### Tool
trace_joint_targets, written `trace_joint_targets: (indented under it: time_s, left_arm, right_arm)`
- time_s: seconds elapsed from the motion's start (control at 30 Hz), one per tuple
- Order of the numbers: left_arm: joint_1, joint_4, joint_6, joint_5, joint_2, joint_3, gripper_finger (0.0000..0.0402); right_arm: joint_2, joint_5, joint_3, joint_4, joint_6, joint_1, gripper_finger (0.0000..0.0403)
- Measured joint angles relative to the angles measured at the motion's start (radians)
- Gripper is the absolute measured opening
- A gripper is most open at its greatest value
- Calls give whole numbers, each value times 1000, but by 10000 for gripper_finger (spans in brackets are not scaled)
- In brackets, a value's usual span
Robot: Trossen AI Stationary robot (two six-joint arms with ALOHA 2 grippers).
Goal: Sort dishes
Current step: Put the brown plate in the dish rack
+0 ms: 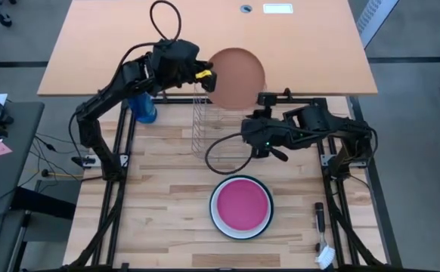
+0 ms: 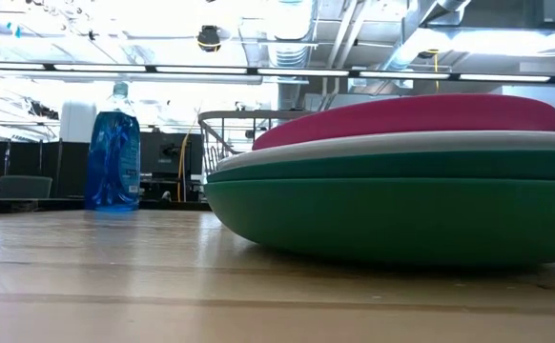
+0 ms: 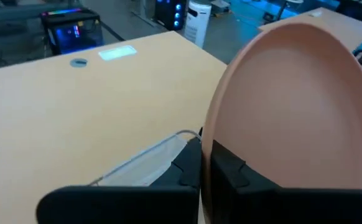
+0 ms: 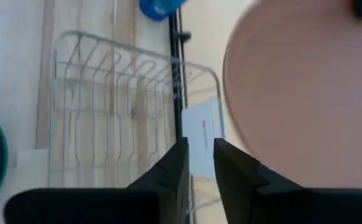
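A salmon-orange plate (image 1: 239, 75) (image 3: 293, 112) (image 4: 293, 93) hangs above the far end of the wire dish rack (image 1: 205, 125) (image 4: 112, 106), with my left gripper (image 1: 207, 75) (image 3: 206, 155) shut on it. My right gripper (image 1: 249, 125) (image 4: 199, 149) hovers over the rack, to the rack's right. Its fingers are a narrow gap apart with nothing between them. A stack of dishes (image 1: 241, 205) (image 2: 401, 181) rests on the table near the front: a magenta plate on top, a white one under it, a dark green one at the bottom. My left gripper pinches the salmon plate's left rim (image 3: 211, 127) between its two fingers. The fingers come roughly level from the table's left. The plate is lifted clear of the rack and the table, its face turned mostly upward toward the high camera.
A blue spray bottle (image 1: 144, 106) (image 2: 113, 152) stands left of the rack. A dark-handled tool (image 1: 320, 215) and a small white object (image 1: 324, 257) lie at the near right. An orange tabletop (image 1: 129, 45) lies beyond the far edge.
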Motion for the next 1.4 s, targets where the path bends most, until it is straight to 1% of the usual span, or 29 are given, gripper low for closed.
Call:
trace_joint_targets:
  time_s: [0.13,0.23,0.33,0.4,0.5,0.63,0.77,1.0,1.2,1.3,1.4]
  left_arm:
    - [38,1,-10,10,0,0,1]
    - [60,3,28,7,0,0,0]
    - [62,12,177,-15,0,0,0]
    - [54,37,260,-87,0,0,0]
    - [58,104,282,-130,0,0,0]
    - [75,218,299,-134,2,-7,0]
    - [75,375,242,-132,1,-88,0]
    - [18,546,133,-136,2,-261,0]
    - [-57,661,40,-194,5,-409,0]
    - [-93,692,7,-241,4,-456,0]
    - [-128,692,-1,-294,4,-475,0]
  right_arm:
    - [0,-2,-1,-78,123,2,96]
    - [-34,-3,-1,-72,180,25,98]
    - [-98,-4,-1,-74,233,48,99]
    - [-150,-10,-1,-74,297,52,99]
    - [-227,-10,-1,-74,372,45,99]
    - [-328,-10,-1,-74,403,1,99]
    - [-413,-6,0,-74,409,-72,99]
    - [-519,-3,0,-74,409,-174,99]
    - [-556,-3,0,-74,404,-205,99]
    - [-556,-3,0,-75,382,-223,99]
    - [-548,-3,-2,-74,357,-239,99]
